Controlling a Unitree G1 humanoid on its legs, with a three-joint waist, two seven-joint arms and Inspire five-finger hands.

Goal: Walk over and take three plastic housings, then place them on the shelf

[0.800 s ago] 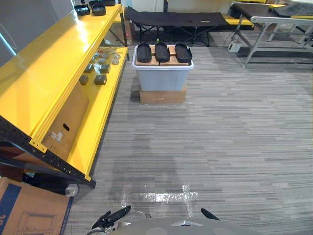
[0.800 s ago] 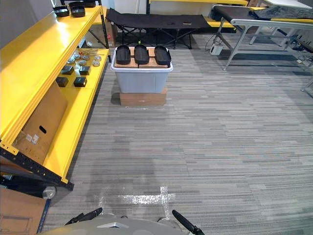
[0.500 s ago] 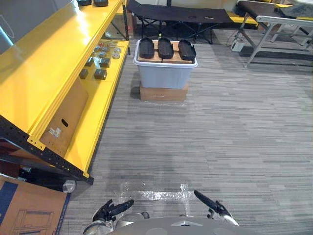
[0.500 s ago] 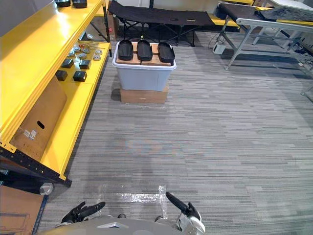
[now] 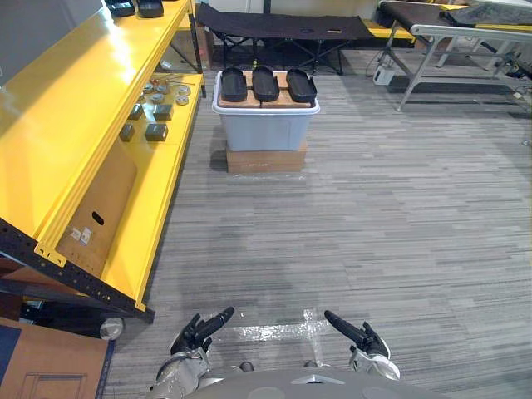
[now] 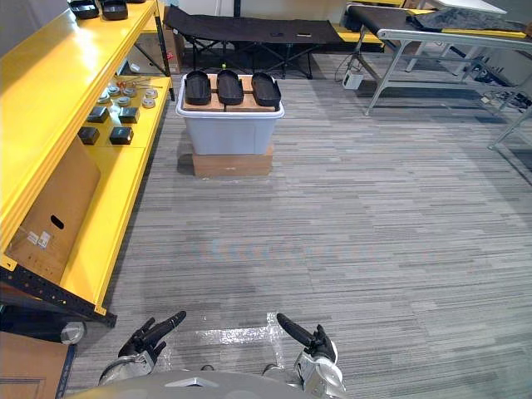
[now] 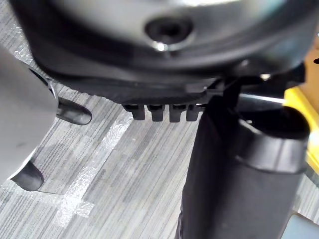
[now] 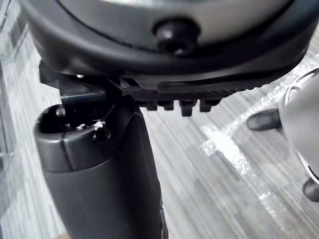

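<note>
Hands up and empty, housings still far off

Both hands have come up into sight since a moment ago, when the right one was only a dark tip at the bottom edge. Now the left hand (image 5: 199, 331) and the right hand (image 5: 357, 337) hang low in front of the robot. Their fingers are straight and hold nothing. I think they are kept free like that so they are ready to grab later.

The three plastic housings (image 5: 265, 83) lie side by side on brown boards on top of a grey bin (image 5: 264, 129). The bin sits on a flat cardboard box (image 5: 266, 158). That lifts the housings off the floor, so they should be easier to reach. They are far ahead, well apart from the hands.

The long yellow shelf (image 5: 75, 108) runs down the left side, near the bin, so the carry looks short. Walking comes first.
</note>
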